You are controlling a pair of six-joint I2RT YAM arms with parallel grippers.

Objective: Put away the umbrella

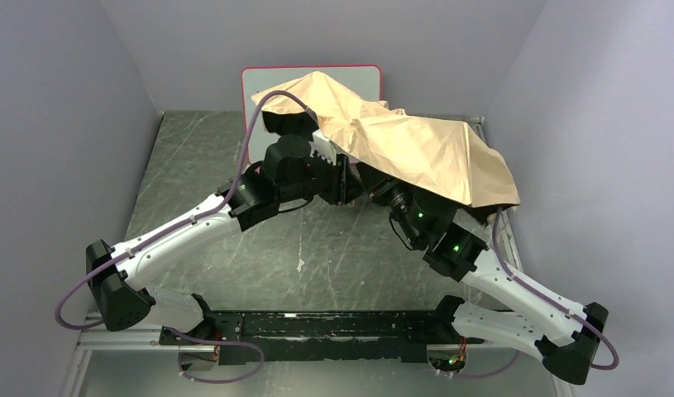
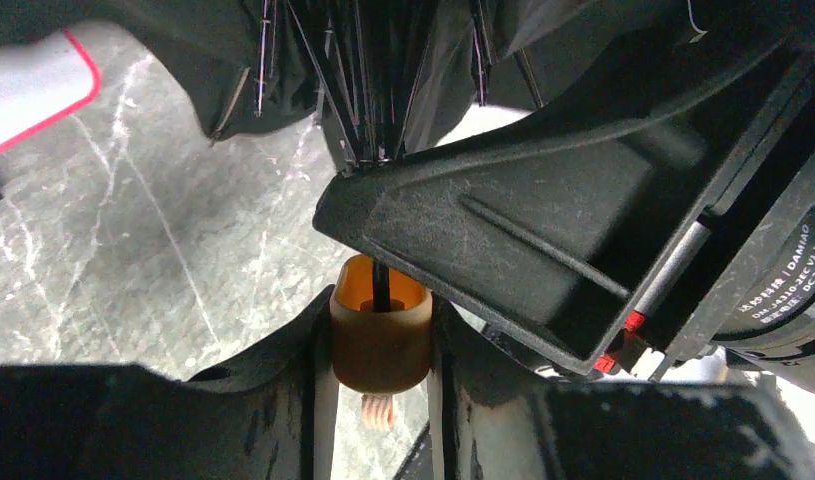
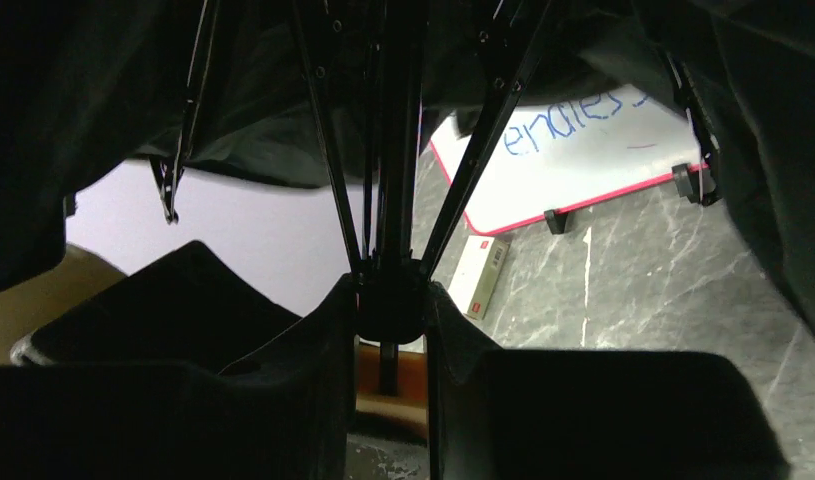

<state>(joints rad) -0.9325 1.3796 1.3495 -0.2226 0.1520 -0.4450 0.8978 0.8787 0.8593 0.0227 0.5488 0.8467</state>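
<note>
Table (image 1: 226, 248), dark marbled top. Both arms reach in toward the back centre.

The umbrella (image 1: 416, 149) sits at the far middle-right of the table. Its canopy is half-open and slumped, tan side up, and draped over the ends of both arms, so from above we cannot fully see either hand. Its far edge covers part of the whiteboard (image 1: 263, 83) at the back wall.

Left wrist view: the left hand (image 2: 380, 335) is clenched on the umbrella's handle (image 2: 380, 355), which is pale tan-orange. A dark finger (image 2: 293, 370) presses against each side of it. A thin dark shaft rises from the handle's hollow top. Directly above, the black body of the right hand (image 2: 543, 230) crosses the view. Beyond that, dark ribs (image 2: 353, 80) fan out under black lining.

Right wrist view: the right hand (image 3: 391, 310) is closed around a black collar (image 3: 388, 295) on the shaft, where the ribs converge. Its fingers are tight against the collar on both sides. We see the tan handle just below, between the fingers. The ribs spread upward into black fabric that fills the top of the view. Past them, a small white-and-red box (image 3: 480, 275) lies on the table just beside the whiteboard's lower corner. There is blue handwriting on the board, only partly legible.
</note>
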